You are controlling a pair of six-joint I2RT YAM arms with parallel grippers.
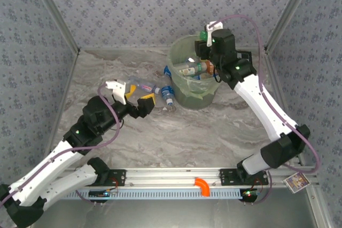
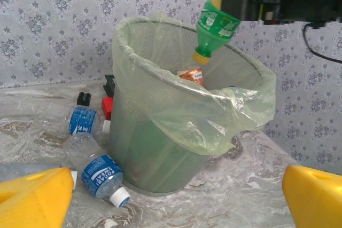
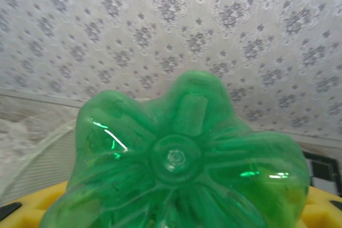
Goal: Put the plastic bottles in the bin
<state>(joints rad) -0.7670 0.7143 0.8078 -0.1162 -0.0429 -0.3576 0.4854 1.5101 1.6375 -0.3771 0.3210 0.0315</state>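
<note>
The bin [image 1: 193, 73] stands at the back of the table, a pale green bag lining its mesh wall [image 2: 187, 126]. My right gripper [image 1: 208, 34] is shut on a green bottle [image 2: 216, 28], which hangs neck down over the rim; its base [image 3: 176, 169] sits between the yellow fingers [image 3: 21, 204]. Several bottles lie inside the bin, one of them orange [image 2: 191, 74]. My left gripper [image 1: 132, 95] stands open left of the bin, with nothing between its yellow fingers [image 2: 37, 198]. Clear bottles with blue labels [image 2: 101, 174] [image 2: 83, 120] lie on the table beside the bin.
Small black and red blocks [image 2: 108, 99] sit behind the bin on its left. Patterned walls close the table in on three sides. An orange hook [image 1: 203, 186] rests on the front rail, and a card [image 1: 297, 181] lies at the near right corner.
</note>
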